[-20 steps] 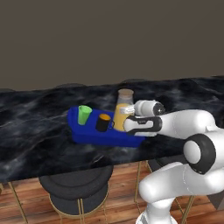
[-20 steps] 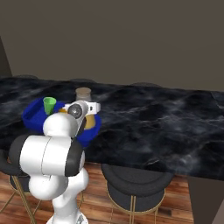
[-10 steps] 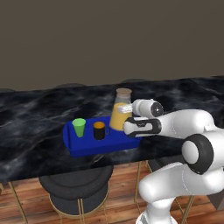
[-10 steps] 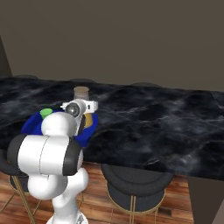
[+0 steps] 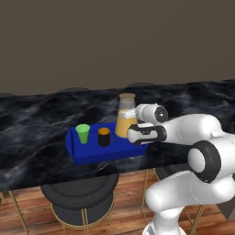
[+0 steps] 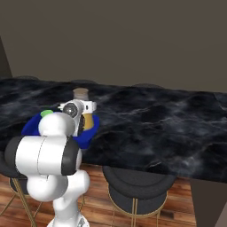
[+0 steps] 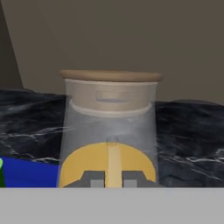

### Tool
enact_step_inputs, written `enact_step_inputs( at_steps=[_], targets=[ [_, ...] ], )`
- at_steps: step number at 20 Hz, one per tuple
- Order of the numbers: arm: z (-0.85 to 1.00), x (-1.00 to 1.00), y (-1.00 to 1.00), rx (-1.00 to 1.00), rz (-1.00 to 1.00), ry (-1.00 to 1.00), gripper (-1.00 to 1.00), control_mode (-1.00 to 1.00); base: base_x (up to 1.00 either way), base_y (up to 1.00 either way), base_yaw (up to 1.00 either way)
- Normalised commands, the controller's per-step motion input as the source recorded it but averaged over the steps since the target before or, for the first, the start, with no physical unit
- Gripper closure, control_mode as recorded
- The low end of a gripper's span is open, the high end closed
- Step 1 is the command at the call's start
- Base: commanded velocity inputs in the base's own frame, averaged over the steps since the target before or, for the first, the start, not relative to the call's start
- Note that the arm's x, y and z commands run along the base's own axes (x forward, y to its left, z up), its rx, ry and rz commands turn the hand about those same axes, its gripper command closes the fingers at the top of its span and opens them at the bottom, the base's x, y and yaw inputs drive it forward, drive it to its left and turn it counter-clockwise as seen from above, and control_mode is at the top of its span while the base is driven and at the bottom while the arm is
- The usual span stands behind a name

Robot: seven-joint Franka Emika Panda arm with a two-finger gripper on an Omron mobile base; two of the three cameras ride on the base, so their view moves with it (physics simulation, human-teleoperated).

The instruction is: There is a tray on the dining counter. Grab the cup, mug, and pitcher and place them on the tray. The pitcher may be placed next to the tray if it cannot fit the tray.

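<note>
White arm bent low — gripper (image 5: 130,134) level, clamped on pitcher (image 5: 125,118), over tray (image 5: 92,155)

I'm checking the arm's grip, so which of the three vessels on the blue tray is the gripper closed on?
The pitcher, tall clear glass with orange liquid and a tan lid. The gripper clamps its handle; the green cup and black mug stand apart.

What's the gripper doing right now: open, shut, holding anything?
Gripper: shut on the pitcher, gripping its handle; the pitcher stands at the right end of the tray.
</note>
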Motion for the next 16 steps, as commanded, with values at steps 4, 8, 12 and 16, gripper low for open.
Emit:
enact_step_inputs(
  at_steps=[4, 8, 12, 16],
  targets=[
    [0.0, 0.04, 0.15, 0.0, 0.0, 0.0, 1.0, -1.0, 0.0, 0.0, 0.0],
    [0.0, 0.0, 0.21, 0.0, 0.0, 0.0, 1.0, -1.0, 0.0, 0.0, 0.0],
    [-0.01, 0.01, 0.36, 0.0, 0.03, 0.0, 1.0, -1.0, 0.0, 0.0, 0.0],
    [-0.01, 0.03, 0.3, 0.0, 0.05, 0.0, 1.0, -1.0, 0.0, 0.0, 0.0]
  ],
)
